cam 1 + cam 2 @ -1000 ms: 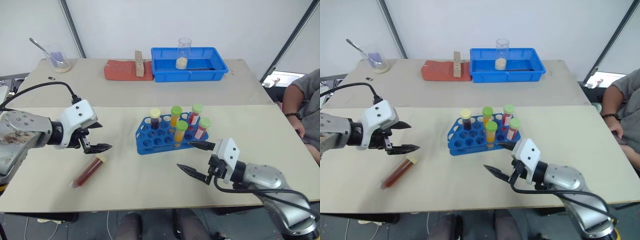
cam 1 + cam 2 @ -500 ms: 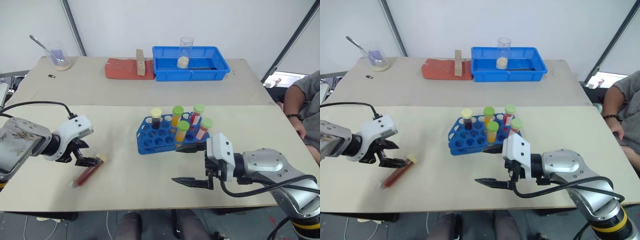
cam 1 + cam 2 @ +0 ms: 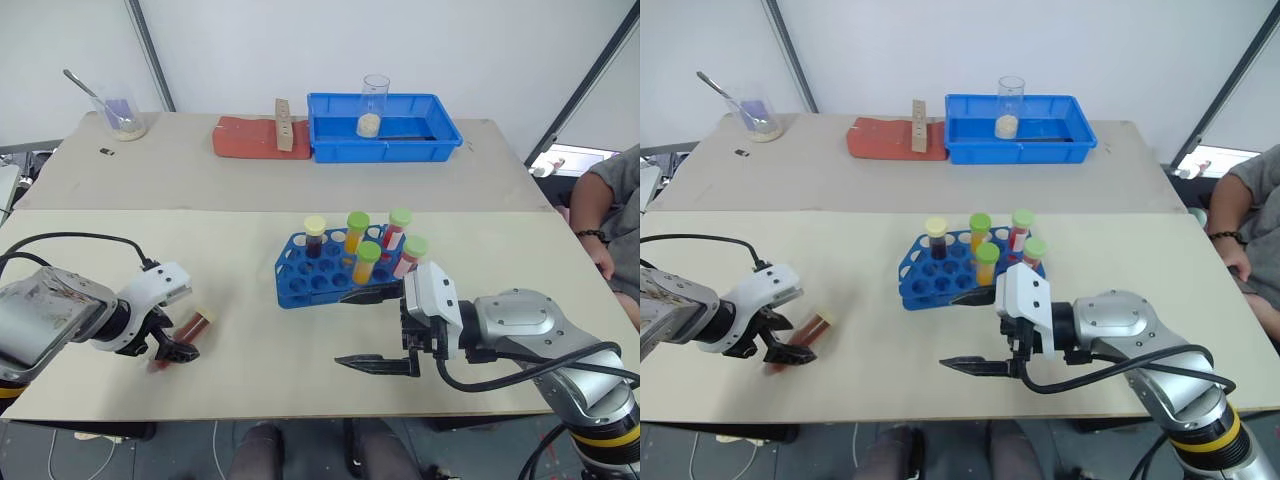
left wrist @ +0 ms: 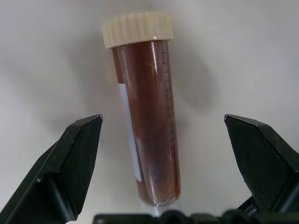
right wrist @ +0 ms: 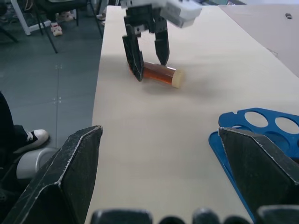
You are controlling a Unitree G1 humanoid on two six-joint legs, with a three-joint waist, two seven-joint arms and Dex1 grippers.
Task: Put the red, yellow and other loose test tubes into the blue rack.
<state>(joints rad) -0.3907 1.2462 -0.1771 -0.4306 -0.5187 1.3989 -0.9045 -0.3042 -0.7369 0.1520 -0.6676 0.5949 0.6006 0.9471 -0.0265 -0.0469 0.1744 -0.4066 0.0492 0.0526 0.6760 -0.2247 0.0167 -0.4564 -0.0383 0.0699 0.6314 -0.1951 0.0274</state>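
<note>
The long pale table runs across the room, a seam dividing its far half from the near one. At the back sits a plain blue tray with a clear beaker standing in it, a red pad with a small wooden block just beside the tray, and a glass with a spoon off in the far left corner. A person's arm shows at the right edge.

On the near half, the blue rack stands about mid-table, holding five capped tubes upright along its back and right side: one cream cap, four green. The right gripper hangs just in front of the rack, fingers spread wide, holding nothing.

Well to the left lies the loose test tube, dark red-brown liquid inside, cream cap, flat on the tabletop. The left gripper points down over it, its fingers open, straddling the lower end of the tube with gaps on both sides.
</note>
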